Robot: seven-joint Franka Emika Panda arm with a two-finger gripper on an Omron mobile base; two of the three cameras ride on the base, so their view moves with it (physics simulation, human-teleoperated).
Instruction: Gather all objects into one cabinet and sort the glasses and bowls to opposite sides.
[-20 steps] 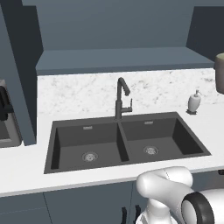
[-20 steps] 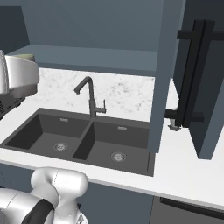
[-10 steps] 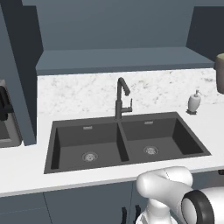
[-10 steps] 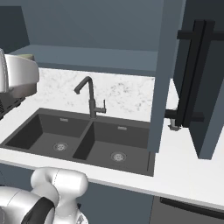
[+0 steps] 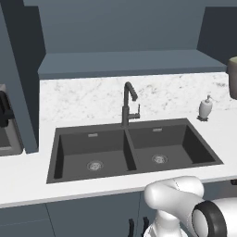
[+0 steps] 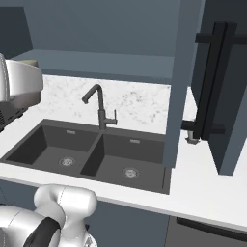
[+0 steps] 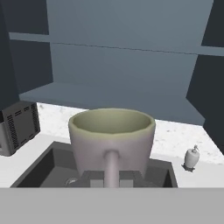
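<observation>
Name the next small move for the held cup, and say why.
Probably carry the greyish-tan cup forward and up toward the open cabinet's shelf. The gripper is shut on the cup's handle, holding it upright over the black double sink, and the slate-blue shelf lies straight ahead beyond the cup's rim, so a short advance should bring it over the shelf.

cup base: the greyish-tan cup (image 7: 112, 142) fills the hand view just ahead of the jaws; its bottom is cut off below.
fingertips: visible in front of the cup, pinching its handle at the bottom of the hand view.
sink: the black double sink (image 7: 48, 168) beyond the jaws is largely blocked by the cup.
cup at frame edge: in the left base view a slice of it (image 5: 233, 77) is cut by the right edge.
soap bottle: the white soap bottle (image 7: 191, 158), right of the jaws, is too small for detail.
</observation>
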